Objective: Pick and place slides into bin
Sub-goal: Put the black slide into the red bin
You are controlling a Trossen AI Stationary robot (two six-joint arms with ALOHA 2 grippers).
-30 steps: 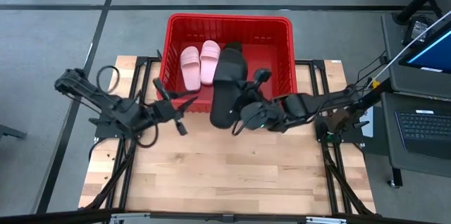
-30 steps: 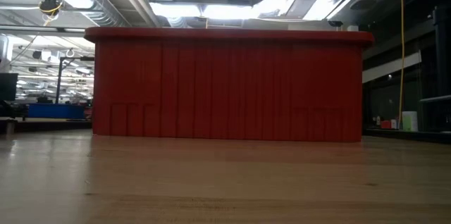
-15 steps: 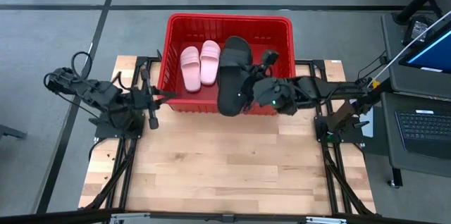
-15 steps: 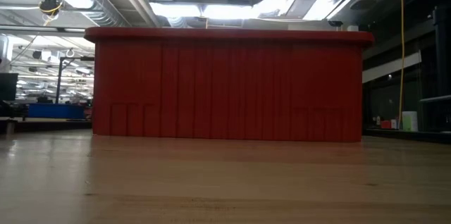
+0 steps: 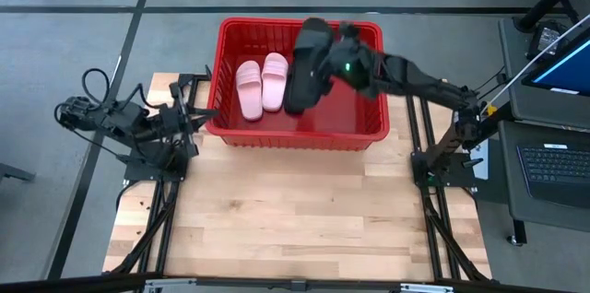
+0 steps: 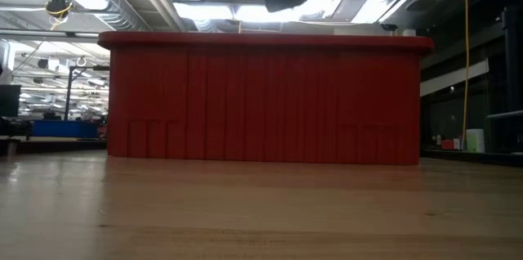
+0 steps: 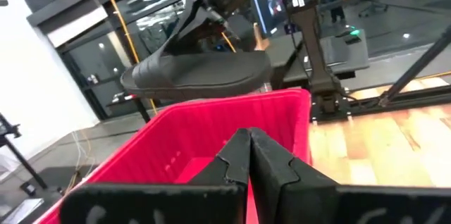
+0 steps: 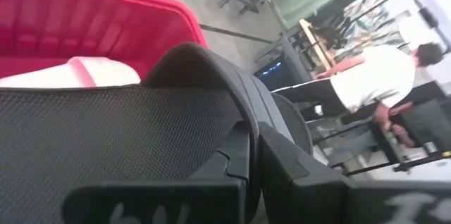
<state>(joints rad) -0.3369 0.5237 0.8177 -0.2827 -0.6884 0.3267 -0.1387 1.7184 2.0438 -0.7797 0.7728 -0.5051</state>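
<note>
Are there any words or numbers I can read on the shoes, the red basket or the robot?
None can be read.
Pale marks on the left gripper fingers: too blurred to read.
Pale marks on the right gripper fingers: too blurred to read.
Black open-toe slide sandal held by the right gripper: no print shows.
Two pale pink slide sandals: no print shows.
Large red plastic lattice basket: no label shows.
</note>
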